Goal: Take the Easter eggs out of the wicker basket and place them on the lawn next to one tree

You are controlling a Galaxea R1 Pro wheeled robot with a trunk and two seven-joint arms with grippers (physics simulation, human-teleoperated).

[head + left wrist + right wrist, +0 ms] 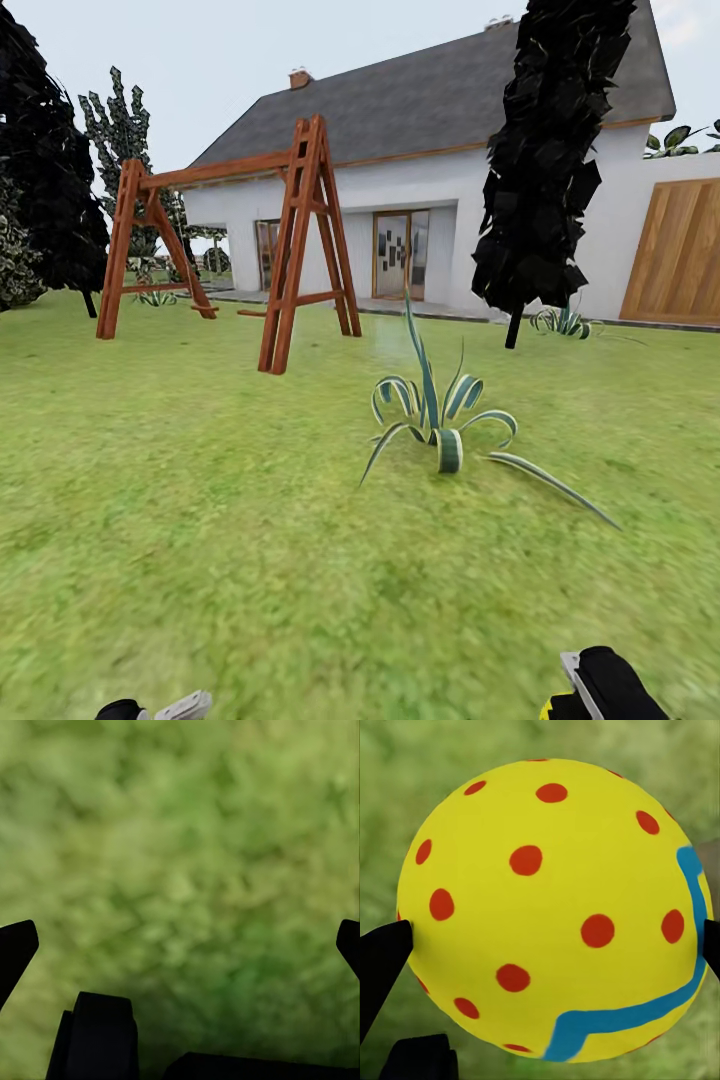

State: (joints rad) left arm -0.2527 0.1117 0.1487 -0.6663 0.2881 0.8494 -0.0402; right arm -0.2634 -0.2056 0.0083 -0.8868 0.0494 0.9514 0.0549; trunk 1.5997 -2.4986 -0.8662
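Spiky plants on lawn (200,520)

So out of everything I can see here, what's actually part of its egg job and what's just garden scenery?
Part of the job:
- egg, yellow with red dots, gripped between the right fingers
- lawn, where the eggs must end up
- left fingers, spread apart over grass, holding nothing
- dark columnar tree, one the eggs could go next to

Just scenery:
- swing frame
- striped plant
- house

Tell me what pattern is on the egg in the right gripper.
Yellow Easter egg with red dots and a blue zigzag band, clearest in the right wrist view.
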